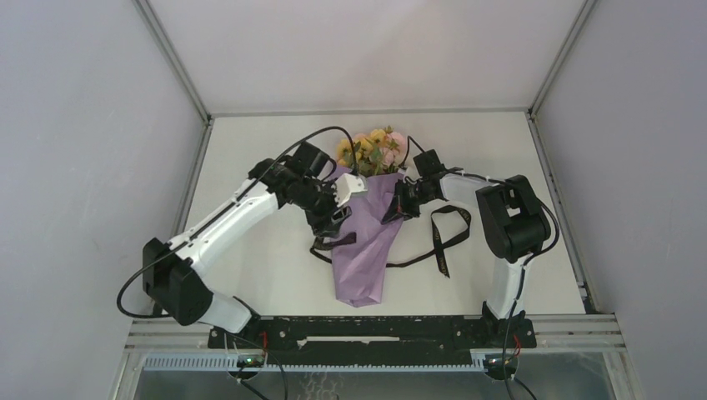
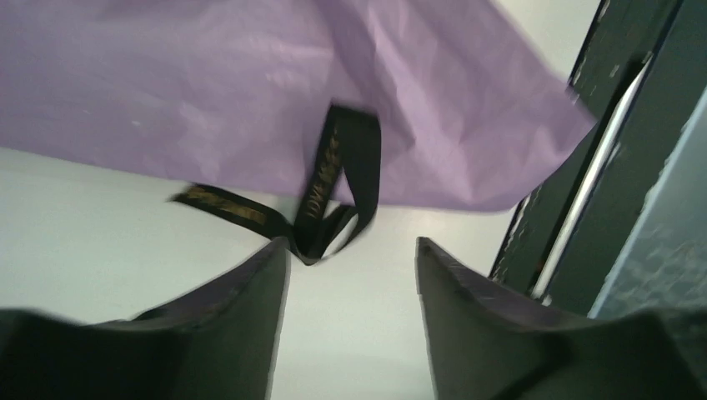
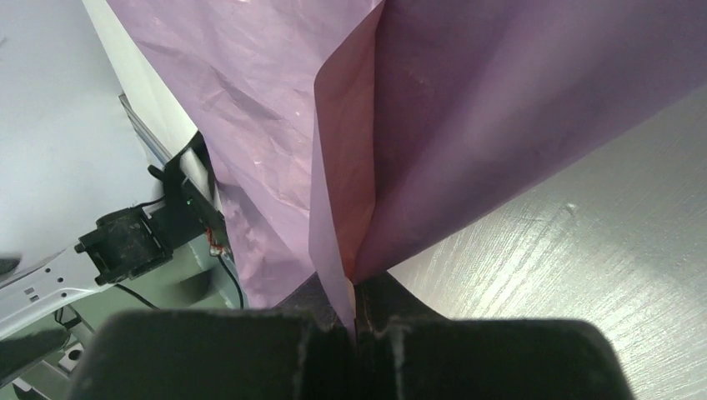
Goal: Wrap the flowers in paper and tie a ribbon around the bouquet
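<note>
Ribbon (image 2: pixel 338 179) loop just past left claw (image 2: pixel 352 250) tips, toward 12 o'clock, against paper (image 2: pixel 167 92). Left claw open, empty. Right claw (image 3: pixel 354 321) pinched on paper edge. Bouquet (image 1: pixel 367 225) lies mid bench (image 1: pixel 250 275), flowers (image 1: pixel 375 150) at 12, tip at 6. Left arm nearer.

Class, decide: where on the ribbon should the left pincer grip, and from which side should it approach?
Take the ribbon at its folded loop, coming from the left of the paper cone: the fold juts past the paper's edge, straight ahead of the open left pincer.
</note>
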